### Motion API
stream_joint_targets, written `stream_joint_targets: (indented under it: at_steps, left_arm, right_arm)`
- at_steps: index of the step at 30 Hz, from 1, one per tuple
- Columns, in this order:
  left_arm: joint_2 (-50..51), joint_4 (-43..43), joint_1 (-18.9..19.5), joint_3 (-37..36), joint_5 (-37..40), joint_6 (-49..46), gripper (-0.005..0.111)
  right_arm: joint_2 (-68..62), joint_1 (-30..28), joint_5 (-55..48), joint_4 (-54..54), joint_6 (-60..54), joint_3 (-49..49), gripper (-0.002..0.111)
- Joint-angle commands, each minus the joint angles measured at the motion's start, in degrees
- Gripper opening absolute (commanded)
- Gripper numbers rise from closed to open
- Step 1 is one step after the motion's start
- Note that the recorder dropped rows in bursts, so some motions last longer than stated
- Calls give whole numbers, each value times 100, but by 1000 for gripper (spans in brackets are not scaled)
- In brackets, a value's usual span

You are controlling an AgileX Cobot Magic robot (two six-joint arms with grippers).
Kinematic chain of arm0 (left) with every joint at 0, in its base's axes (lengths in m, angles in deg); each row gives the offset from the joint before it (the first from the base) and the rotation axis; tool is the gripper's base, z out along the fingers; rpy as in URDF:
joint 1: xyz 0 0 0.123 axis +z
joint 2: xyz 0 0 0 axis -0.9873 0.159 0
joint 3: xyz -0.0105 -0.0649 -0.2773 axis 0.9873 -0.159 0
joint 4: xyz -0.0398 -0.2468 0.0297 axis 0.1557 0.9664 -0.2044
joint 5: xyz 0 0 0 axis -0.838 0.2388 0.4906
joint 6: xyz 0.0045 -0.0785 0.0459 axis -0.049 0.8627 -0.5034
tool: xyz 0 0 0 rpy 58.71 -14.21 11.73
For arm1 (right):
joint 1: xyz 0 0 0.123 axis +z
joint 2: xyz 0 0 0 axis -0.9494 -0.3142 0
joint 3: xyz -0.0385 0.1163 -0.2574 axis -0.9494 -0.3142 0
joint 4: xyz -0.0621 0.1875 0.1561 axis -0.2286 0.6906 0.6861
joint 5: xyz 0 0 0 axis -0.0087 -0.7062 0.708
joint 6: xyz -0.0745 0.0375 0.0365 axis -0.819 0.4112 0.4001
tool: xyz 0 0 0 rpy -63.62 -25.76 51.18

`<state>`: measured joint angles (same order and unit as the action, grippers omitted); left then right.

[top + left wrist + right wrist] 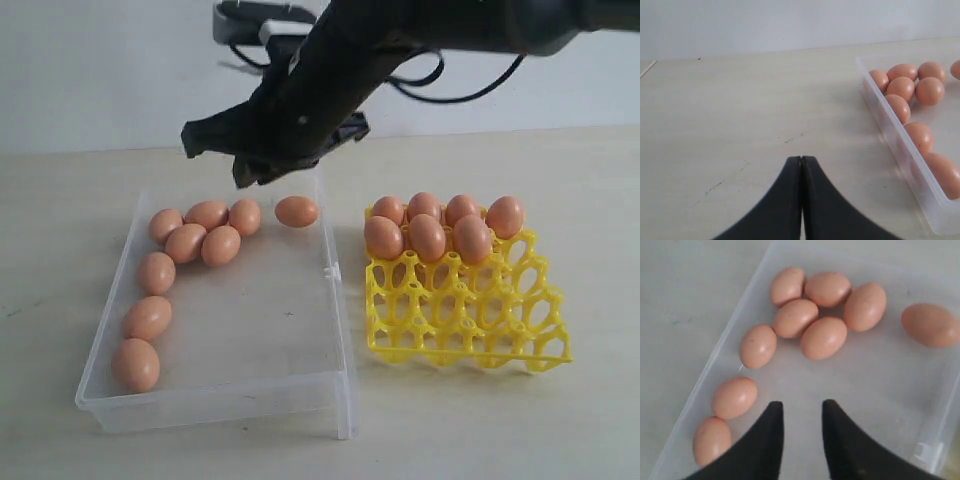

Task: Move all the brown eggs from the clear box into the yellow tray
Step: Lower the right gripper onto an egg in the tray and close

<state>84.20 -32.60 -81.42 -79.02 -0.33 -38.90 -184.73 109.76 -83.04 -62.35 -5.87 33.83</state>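
Currently nine brown eggs (221,245) are lying in clear box (260,330), seven in yellow tray (470,320); right tool (800,405) is hovering slightly parted, empty; left tool (801,159) is gripping nothing, closed.

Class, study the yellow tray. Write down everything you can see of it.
The yellow tray is a bright plastic lattice of round cups with raised pegs, roughly square. It lies flat on the table, beside the clear box. Seven brown eggs fill its far row and three cups of the next; the nearer cups are empty.

box (270,330) w/ 9 eggs (221,245) (tray (470,322) 7)
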Motion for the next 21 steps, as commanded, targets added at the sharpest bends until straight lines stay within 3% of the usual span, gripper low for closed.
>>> stream_joint_targets:
  at_steps: [1,4,21]
  left_arm:
    - [25,-17,15,26,-28,-35,0]
    - [25,-17,15,26,-28,-35,0]
    - [25,-17,15,26,-28,-35,0]
  right_arm:
    - [-633,53,244,198,1375,264,56]
    - [-956,91,534,336,1794,391,68]
    - [-2281,77,729,109,2650,1569,68]
